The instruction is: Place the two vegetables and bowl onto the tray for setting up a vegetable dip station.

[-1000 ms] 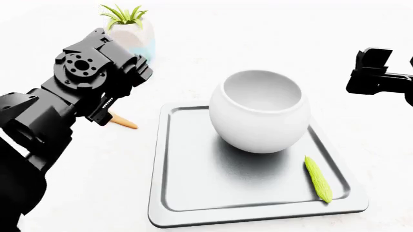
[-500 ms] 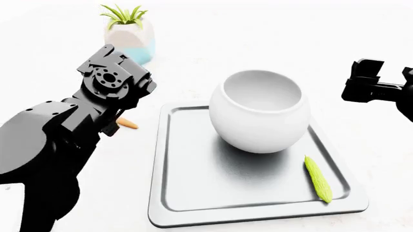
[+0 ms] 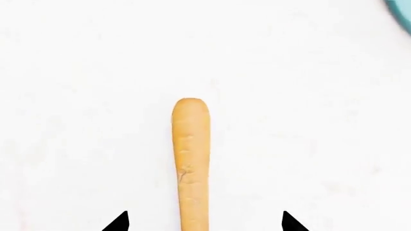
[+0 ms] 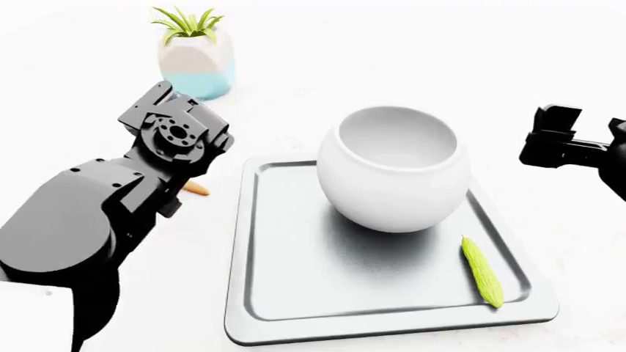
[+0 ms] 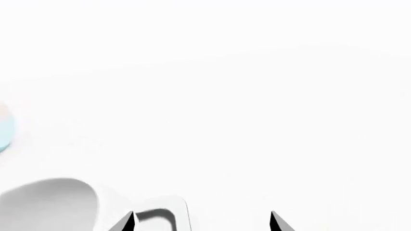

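Your one thing left off the flat square silver-grey metal tray [image 4: 256, 293] is the slim orange carrot [image 3: 190, 163]. It lies on the white desk [image 4: 411, 66] just left of the tray's left rim, and in the head view all but its tip hides behind your left arm. The large white globe-shaped bowl [image 4: 394, 170] already sits on the far half of the tray, and the bumpy yellow-green cucumber-like piece [image 4: 482, 271] lies on its near right part.

Your left tool [image 3: 204, 222] hangs above the carrot with its two black fingertips [image 3: 119, 223] spread wide, one to each side of the carrot and clear of it, holding nothing. The carrot runs straight down the middle between them.

Judge the carrot light, stiff and smooth, and round enough to roll or squirt out of a pinch. Take it across its thicker stretch, not at an end, and close gently.

Your right tool [image 5: 201, 222] also stands open and empty, well right of the bowl.
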